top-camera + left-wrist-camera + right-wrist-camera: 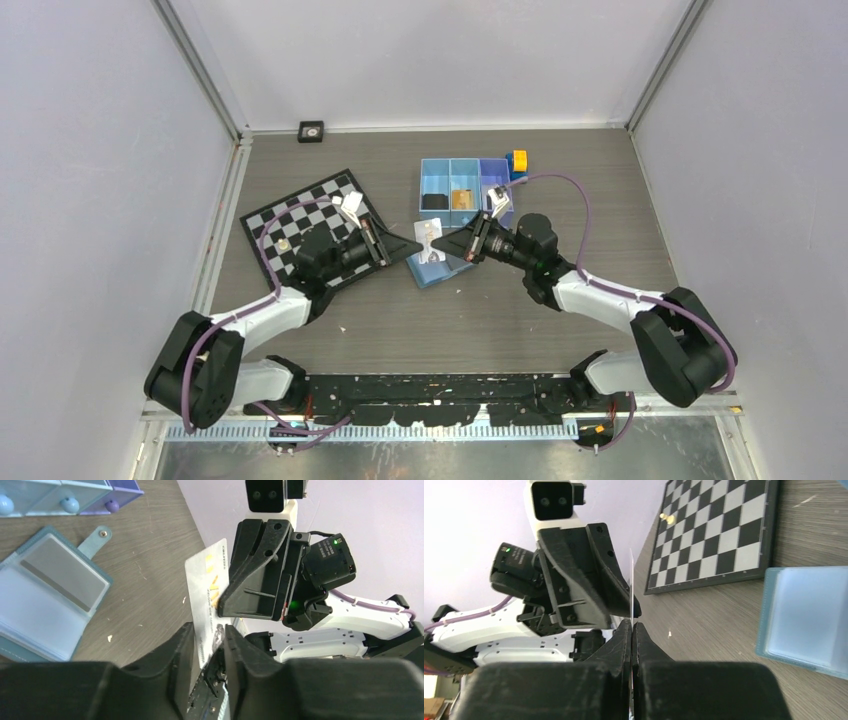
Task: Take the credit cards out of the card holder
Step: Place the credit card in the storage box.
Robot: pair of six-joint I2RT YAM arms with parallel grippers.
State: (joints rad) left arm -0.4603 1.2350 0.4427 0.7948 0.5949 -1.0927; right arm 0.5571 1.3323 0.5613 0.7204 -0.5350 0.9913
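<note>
Left wrist view: my right tool (221,606) pinches the pale credit card (205,580) while my left tool (207,642) sits narrowly parted around it, apparently a handover above the table's (150,555) middle.

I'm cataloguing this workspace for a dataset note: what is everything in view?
card holder: 1, blue, lying open, centre
whitish card: 1, pale, flat between both grippers
tan card: 1, tan-brown, tray's middle compartment
tray: 1, blue, three compartments, behind the card holder
dark item: 1, black, tray's left compartment
block: 1, yellow, at the tray's right end
chessboard: 1, black-and-white, left side
small piece: 1, yellowish, on the chessboard
square object: 1, black, at the far edge
left gripper: 1, black, jaws slightly apart around the whitish card
right gripper: 1, black, shut on the whitish card's edge
</note>
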